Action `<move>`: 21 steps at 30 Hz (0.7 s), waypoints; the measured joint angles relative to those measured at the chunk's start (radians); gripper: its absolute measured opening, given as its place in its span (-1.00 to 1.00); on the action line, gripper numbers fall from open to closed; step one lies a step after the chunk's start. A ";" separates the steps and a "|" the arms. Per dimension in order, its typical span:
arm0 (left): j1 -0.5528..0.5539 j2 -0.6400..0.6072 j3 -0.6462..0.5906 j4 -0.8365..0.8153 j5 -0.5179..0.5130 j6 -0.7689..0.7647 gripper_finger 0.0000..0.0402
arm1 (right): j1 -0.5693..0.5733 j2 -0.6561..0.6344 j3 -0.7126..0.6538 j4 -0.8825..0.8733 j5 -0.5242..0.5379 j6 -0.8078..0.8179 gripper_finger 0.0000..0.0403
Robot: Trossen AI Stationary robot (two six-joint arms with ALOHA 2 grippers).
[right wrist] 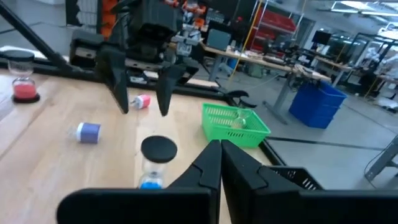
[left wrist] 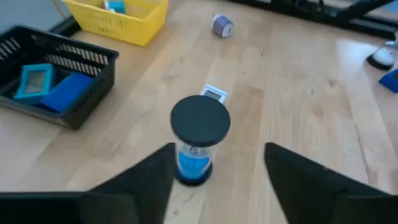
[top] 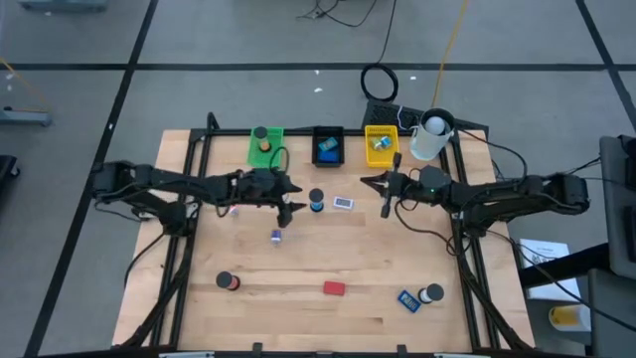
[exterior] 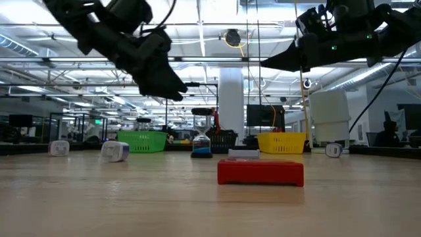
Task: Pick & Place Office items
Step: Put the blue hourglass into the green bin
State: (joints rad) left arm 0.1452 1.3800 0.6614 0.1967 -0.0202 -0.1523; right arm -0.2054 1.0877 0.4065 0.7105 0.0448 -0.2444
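**Hovering over the blue sand timer**

Holding my left gripper (top: 294, 207) above the table with its fingers apart, I look down on the black-capped hourglass timer with blue sand (left wrist: 199, 146), which stands upright on the light wooden tabletop (top: 298, 264) between my two dark fingers (left wrist: 146, 180) without touching either. A small white flat piece (left wrist: 214, 93) lies just past it. My right gripper (top: 386, 204) hangs in the air to the other side, fingers pressed together on nothing.

Along the far edge sit the green plastic basket (top: 265, 145), the black mesh basket (top: 328, 145) holding blue blocks, and the yellow basket (top: 381, 143), with a white cup (top: 429, 137) at the corner. The middle of the board is open. Nearer the front edge lie a red rectangular block (top: 334, 288), a red-sand timer (top: 229, 282), a blue block (top: 407, 299) beside a dark-capped white-sand timer (top: 431, 293), and a small purple roll (top: 276, 235) below my left gripper.
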 joint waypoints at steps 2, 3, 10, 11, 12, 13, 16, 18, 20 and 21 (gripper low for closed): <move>-0.001 0.029 0.041 -0.028 0.001 0.014 0.49 | 0.003 0.000 0.000 -0.003 0.001 0.000 -0.99; 0.000 0.043 0.060 -0.034 0.000 0.023 0.56 | 0.004 0.001 0.000 -0.005 0.002 0.000 -0.99; 0.017 0.116 0.126 -0.040 -0.036 0.100 0.82 | 0.011 0.001 0.000 -0.004 0.001 -0.002 -0.99; 0.021 0.126 0.127 -0.039 -0.034 0.102 0.82 | 0.011 0.001 0.000 -0.003 0.001 -0.002 -0.99; 0.025 0.135 0.126 -0.034 -0.032 0.103 0.82 | 0.011 0.001 0.000 -0.004 0.002 -0.002 -1.00; 0.028 0.147 0.127 -0.022 -0.023 0.104 0.82 | 0.011 0.001 0.000 -0.004 0.002 -0.003 -1.00; 0.031 0.184 0.127 0.011 0.002 0.107 0.79 | 0.011 0.001 0.000 -0.004 0.002 -0.003 -1.00; 0.031 0.214 0.126 0.041 0.004 0.125 0.78 | 0.011 0.001 0.000 -0.004 0.001 -0.003 -1.00; 0.029 0.235 0.126 0.066 0.004 0.134 0.78 | 0.011 0.001 0.000 -0.004 0.001 -0.003 -1.00; 0.028 0.242 0.126 0.085 0.004 0.144 0.78 | 0.011 0.001 0.000 -0.004 0.001 -0.003 -1.00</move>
State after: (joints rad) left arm 0.1734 1.6219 0.7872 0.2819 -0.0166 -0.0086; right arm -0.1947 1.0889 0.4065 0.7066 0.0463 -0.2478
